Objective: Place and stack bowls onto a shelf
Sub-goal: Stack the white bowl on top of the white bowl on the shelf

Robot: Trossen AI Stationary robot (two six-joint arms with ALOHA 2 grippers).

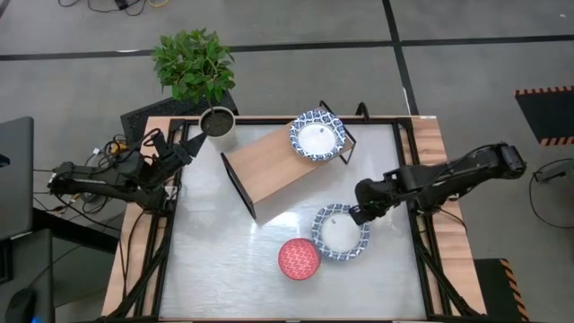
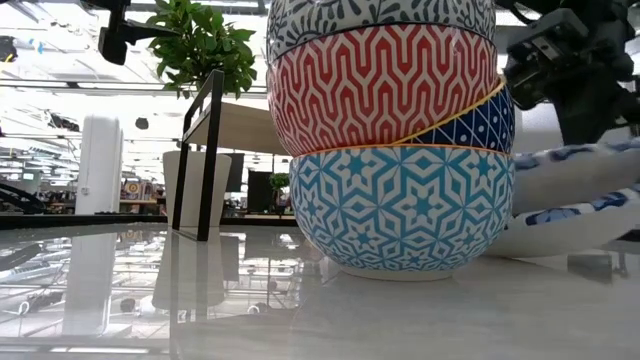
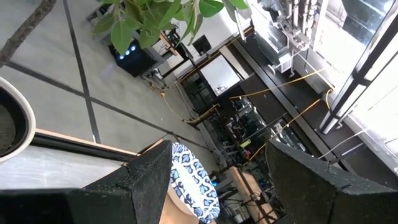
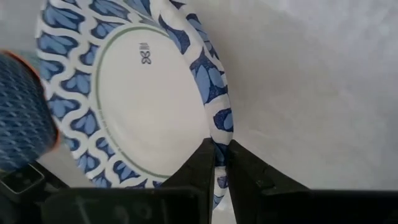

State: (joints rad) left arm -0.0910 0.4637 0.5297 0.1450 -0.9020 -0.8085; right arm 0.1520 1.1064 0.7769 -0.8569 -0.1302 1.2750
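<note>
A wide blue-and-white bowl (image 1: 341,233) sits on the table right of centre, and my right gripper (image 1: 360,213) is shut on its rim. A second such bowl (image 1: 317,136) rests on the right end of the wooden-topped shelf (image 1: 269,166). A stack of small bowls with a red-orange one on top (image 1: 299,258) stands near the table's front; in the low view this stack (image 2: 385,130) fills the foreground. My left gripper (image 1: 184,148) waits open at the table's far left corner, beside the white plant pot (image 1: 217,124). My right gripper pinches the wide bowl's rim (image 4: 221,121) on the side toward the table's right edge, with one finger (image 4: 200,163) inside the bowl and one outside. The fingers slant down from the right. In the low view the bowl (image 2: 575,205) looks tilted; whether its base is off the table I cannot tell.
The stack of small bowls stands just left of the held bowl, nearly touching it. The shelf lies at an angle across the table's far middle, its left part bare wood. A leafy plant (image 1: 193,63) grows in the pot. Bare tabletop lies along the near left.
</note>
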